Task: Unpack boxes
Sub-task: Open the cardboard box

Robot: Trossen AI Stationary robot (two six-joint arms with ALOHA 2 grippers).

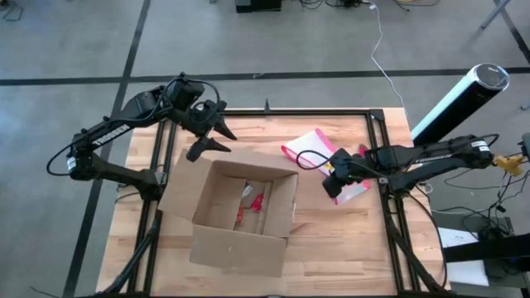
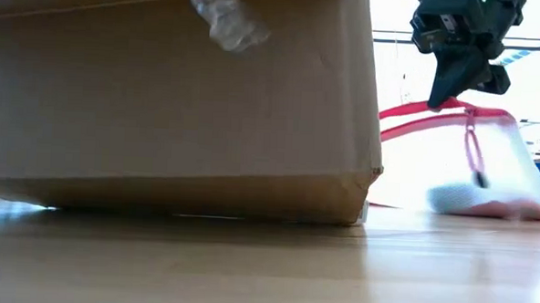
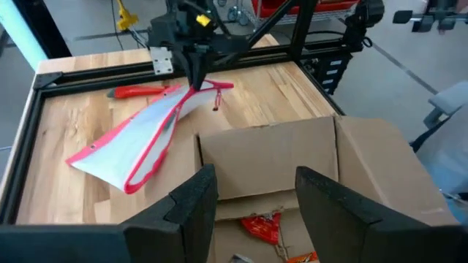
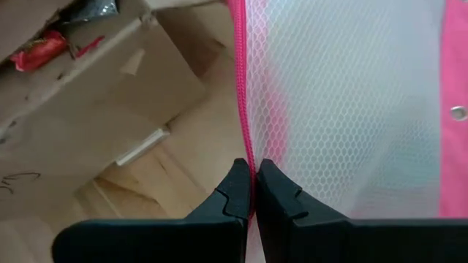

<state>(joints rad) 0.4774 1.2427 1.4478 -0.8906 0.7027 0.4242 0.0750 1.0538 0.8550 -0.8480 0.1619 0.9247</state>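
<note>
The brown cardboard box (image 1: 240, 217) stands open in the middle of the table, its flaps spread out, with red packets (image 1: 257, 201) lying inside. My left gripper (image 1: 211, 132) hovers open above the box's far left flap; in the left wrist view its fingers (image 3: 191, 201) stand apart over the box (image 3: 292, 157). My right gripper (image 1: 335, 178) is to the right of the box, shut on a translucent pink-edged zip pouch (image 1: 315, 153). The pouch (image 2: 461, 164) rests with its lower end on the table. My right gripper pinches the pouch's pink zipper edge (image 4: 242, 139) between its two fingers (image 4: 235, 191). It comes from above, pointing down, at the pouch's top edge (image 2: 436, 108). The pouch hangs below the fingers, and its bottom (image 2: 491, 207) is on the table.
Black frame rails (image 1: 389, 165) run round the tabletop. A red-handled tool (image 3: 135, 91) lies near the far edge behind the pouch. Crumpled clear plastic (image 2: 225, 22) shows at the box's top. A tall white and black cylinder (image 1: 460, 95) stands beyond the table's right corner.
</note>
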